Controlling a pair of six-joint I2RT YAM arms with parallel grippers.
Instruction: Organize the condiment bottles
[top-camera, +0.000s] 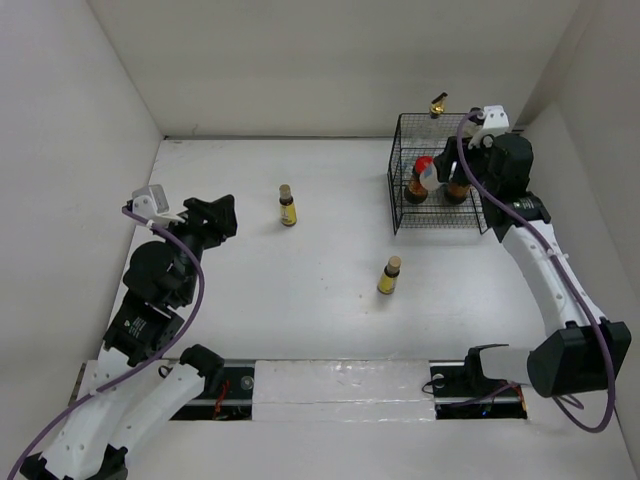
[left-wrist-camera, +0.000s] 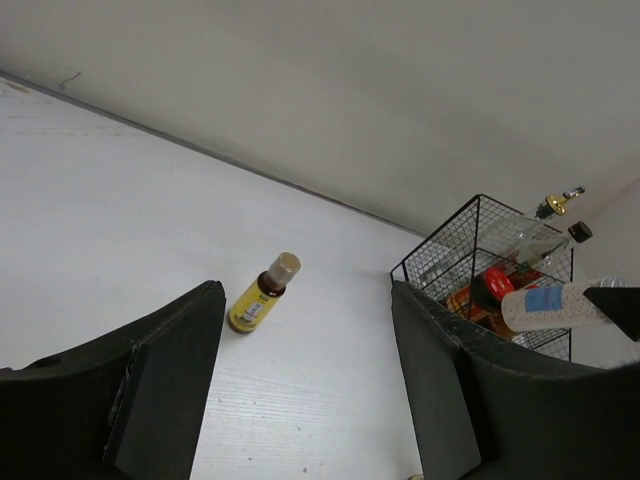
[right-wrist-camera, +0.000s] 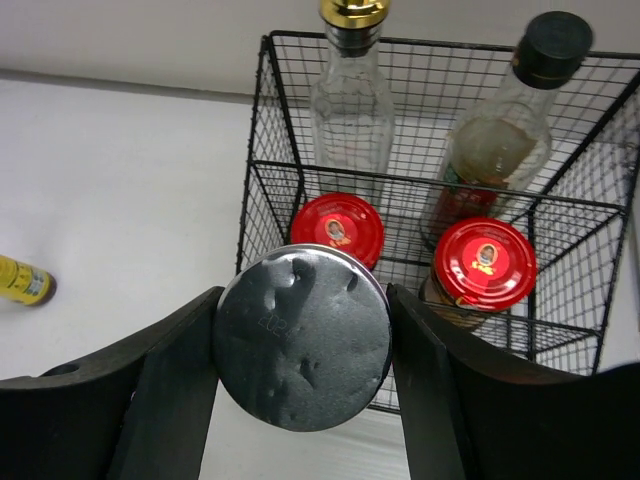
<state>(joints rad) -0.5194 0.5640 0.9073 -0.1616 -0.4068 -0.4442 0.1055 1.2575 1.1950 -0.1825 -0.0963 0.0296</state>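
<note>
With our right pincer (right-wrist-camera: 305, 335) closed around the silver-lidded jar (right-wrist-camera: 303, 345), held sideways at the basket's (right-wrist-camera: 262, 150) near rim, we feared it might catch the wire or knock the red-lidded jars (right-wrist-camera: 337, 225) inside.

The left arm (top-camera: 150, 290) is folded at the elbow, and the left gripper (top-camera: 218, 215) points right with its jaws apart and empty. The right arm (top-camera: 545, 270) reaches far forward, the right gripper (right-wrist-camera: 300, 300) clamped on a jar (right-wrist-camera: 300, 345).
</note>
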